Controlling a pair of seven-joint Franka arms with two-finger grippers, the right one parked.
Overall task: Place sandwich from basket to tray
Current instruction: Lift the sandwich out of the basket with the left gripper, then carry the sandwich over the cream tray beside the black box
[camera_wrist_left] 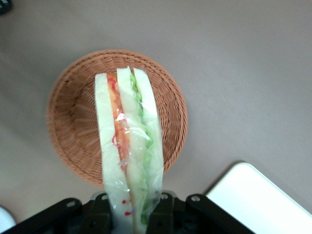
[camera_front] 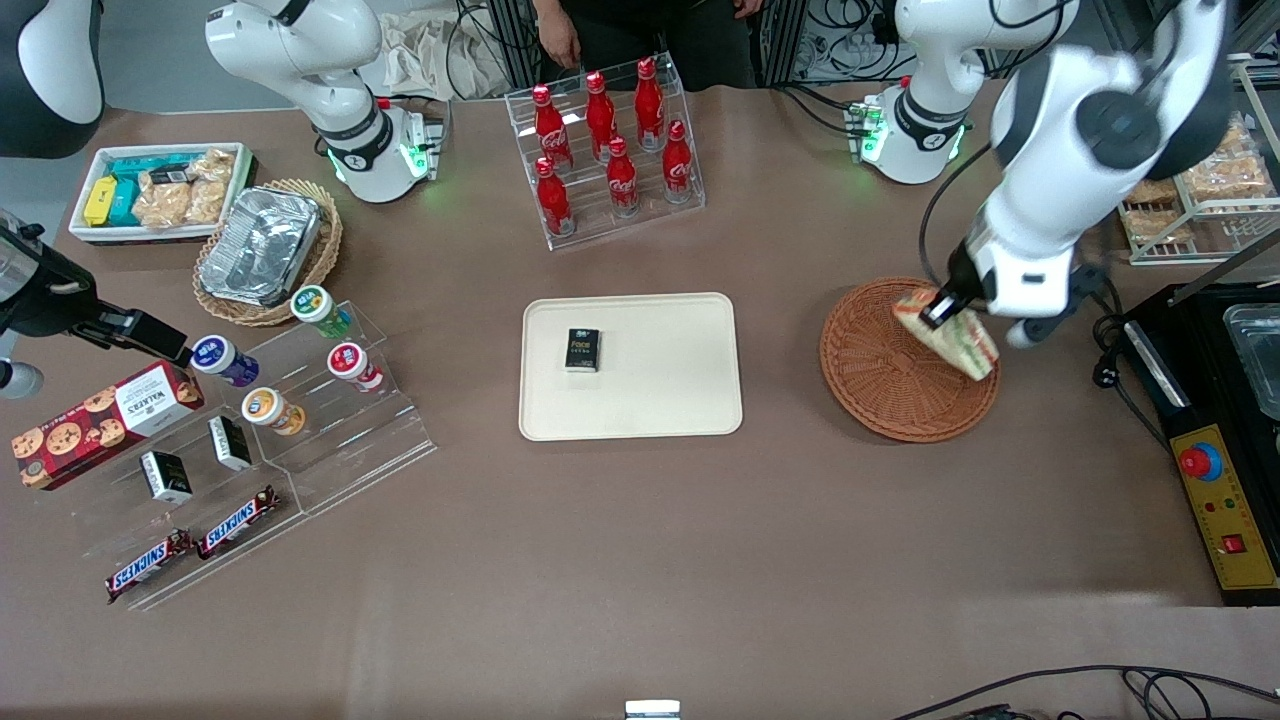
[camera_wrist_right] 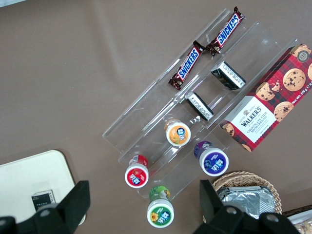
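My left gripper [camera_front: 940, 310] is shut on the sandwich [camera_front: 955, 335], a plastic-wrapped wedge of pale bread with red-orange and green layers, and holds it lifted above the reddish-brown wicker basket [camera_front: 880, 380]. In the left wrist view the sandwich [camera_wrist_left: 127, 146] sticks out from between my fingers [camera_wrist_left: 163, 209], with the empty basket [camera_wrist_left: 73, 126] below it and a corner of the cream tray [camera_wrist_left: 253, 195] beside it. The cream tray [camera_front: 660, 400] lies mid-table, toward the parked arm from the basket, with a small black box [camera_front: 582, 350] on it.
A clear rack of red bottles [camera_front: 605, 150] stands farther from the front camera than the tray. A black machine with a red button [camera_front: 1200, 460] stands at the working arm's end. A tan basket with a foil container [camera_front: 265, 250] and a snack rack [camera_front: 250, 440] lie toward the parked arm's end.
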